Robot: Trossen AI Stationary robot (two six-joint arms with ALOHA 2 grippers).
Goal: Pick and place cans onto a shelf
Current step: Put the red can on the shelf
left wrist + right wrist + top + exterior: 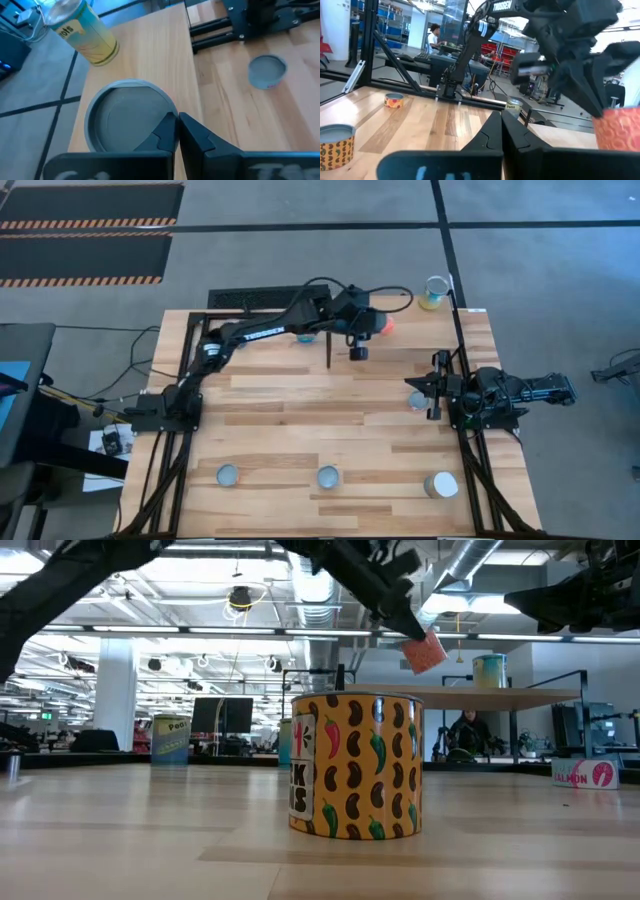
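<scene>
My left gripper (378, 326) is at the table's far side, shut on an orange can (424, 652). The can hangs tilted above the pale shelf board (500, 697). In the left wrist view the can's silver top (125, 120) shows over the board (150, 60). A yellow-green can (435, 292) stands upright on the shelf, also seen in the left wrist view (82, 32). My right gripper (410, 386) is shut and raised at the table's right side, above a small can (418, 402). My left gripper has the orange can at the rim of its silver top (162, 117), with the two fingers close together there. The fingers (395, 610) slant down onto it from above. The can hangs tilted below them, clear of the shelf. My right gripper: it does not touch the small can.
Three cans stand along the near edge (228, 475) (328, 477) (440, 485), the middle one bean-and-chilli patterned (355, 765). A bluish can (305, 338) sits under the left arm. A black shelf post (330, 350) stands mid-far. A salmon tin (590, 773) lies low.
</scene>
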